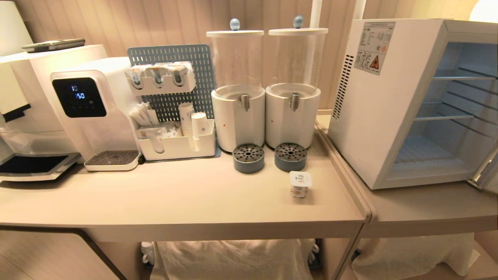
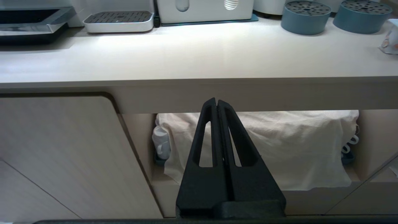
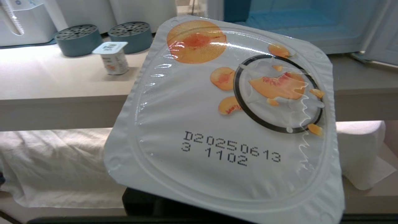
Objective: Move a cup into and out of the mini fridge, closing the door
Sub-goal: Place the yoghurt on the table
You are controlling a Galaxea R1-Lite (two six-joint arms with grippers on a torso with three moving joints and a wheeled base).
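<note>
White foil-lidded cup (image 3: 224, 124) in right gripper; left gripper (image 2: 217, 104) closed, empty

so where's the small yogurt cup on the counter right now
In the head view the yogurt cup stands upright near the counter's front right corner, just in front of the right grey drip tray and left of the mini fridge.

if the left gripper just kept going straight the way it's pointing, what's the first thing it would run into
Most likely the front edge of the counter: the shut left gripper points at that band from below the top. Aimed slightly lower, it would meet the white cloth underneath instead. Depth is hard to judge.
</note>
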